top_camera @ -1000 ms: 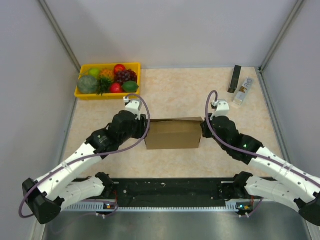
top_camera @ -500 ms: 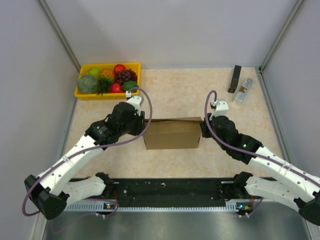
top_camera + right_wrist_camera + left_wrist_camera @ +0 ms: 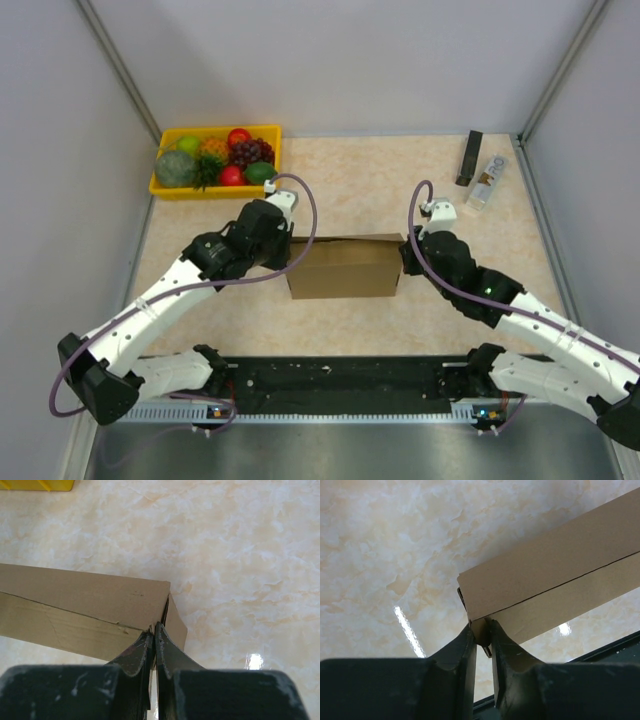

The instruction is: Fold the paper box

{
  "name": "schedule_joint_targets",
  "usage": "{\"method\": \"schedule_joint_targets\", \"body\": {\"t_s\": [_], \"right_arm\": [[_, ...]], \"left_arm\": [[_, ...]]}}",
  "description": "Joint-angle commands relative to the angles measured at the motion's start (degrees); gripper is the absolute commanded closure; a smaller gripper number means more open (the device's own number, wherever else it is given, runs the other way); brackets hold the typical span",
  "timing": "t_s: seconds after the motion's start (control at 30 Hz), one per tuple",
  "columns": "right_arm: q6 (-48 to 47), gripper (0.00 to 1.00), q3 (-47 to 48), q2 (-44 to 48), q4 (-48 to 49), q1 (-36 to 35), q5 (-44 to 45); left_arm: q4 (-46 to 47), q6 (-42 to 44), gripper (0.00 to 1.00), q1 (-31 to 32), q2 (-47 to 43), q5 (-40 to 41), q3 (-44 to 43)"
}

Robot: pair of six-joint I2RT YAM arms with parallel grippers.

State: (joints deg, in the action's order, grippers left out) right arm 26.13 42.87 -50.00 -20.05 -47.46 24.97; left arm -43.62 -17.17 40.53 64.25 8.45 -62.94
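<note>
Change: my left hand (image 3: pixel 482 630) has turned a little in place at the left end of the paper box (image 3: pixel 345 268), and its fingers have narrowed from wide apart to a pinch. In the left wrist view both fingers sit on a small cardboard tab sticking out at the box's lower left corner, so I call it gripping the box.

Right hand (image 3: pixel 154 630) hasn't moved. It is fully closed with its tips against the right end edge of the box. I can't tell if any flap is caught between them.

Meaning: both ends are now engaged. I judge this as a late step, tucking or pressing in the left end flap while the right end is steadied.

Box: plain brown corrugated, already a closed rectangular shape. It lies long side across mid-desk (image 3: pixel 350 190) between the two hands, well apart from the yellow fruit tray (image 3: pixel 205 192). One long seam line runs along its side. The left tab isn't tucked in yet.
</note>
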Motion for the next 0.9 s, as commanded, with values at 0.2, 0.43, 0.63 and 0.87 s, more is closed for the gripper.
{"method": "schedule_joint_targets", "body": {"t_s": [0.2,0.43,0.63,0.87], "right_arm": [[0.76,1.00,0.37,-1.24,-3.33,-1.05,-4.32],[0.85,1.00,0.37,-1.24,-3.32,-1.05,-4.58],[0.59,1.00,0.46,-1.24,-3.24,-1.14,-5.11],[-0.64,1.00,0.19,-1.51,-3.24,-1.14,-4.76]], "left_arm": [[-1.39,1.44,1.00,1.39,0.36,2.63,-5.18],[0.02,-3.22,1.00,-0.19,-0.35,-2.02,-5.53],[3.27,-6.03,1.00,-4.13,-0.79,-11.14,-6.06],[8.10,-8.85,1.00,-8.80,-3.69,-18.36,-2.46]]}}
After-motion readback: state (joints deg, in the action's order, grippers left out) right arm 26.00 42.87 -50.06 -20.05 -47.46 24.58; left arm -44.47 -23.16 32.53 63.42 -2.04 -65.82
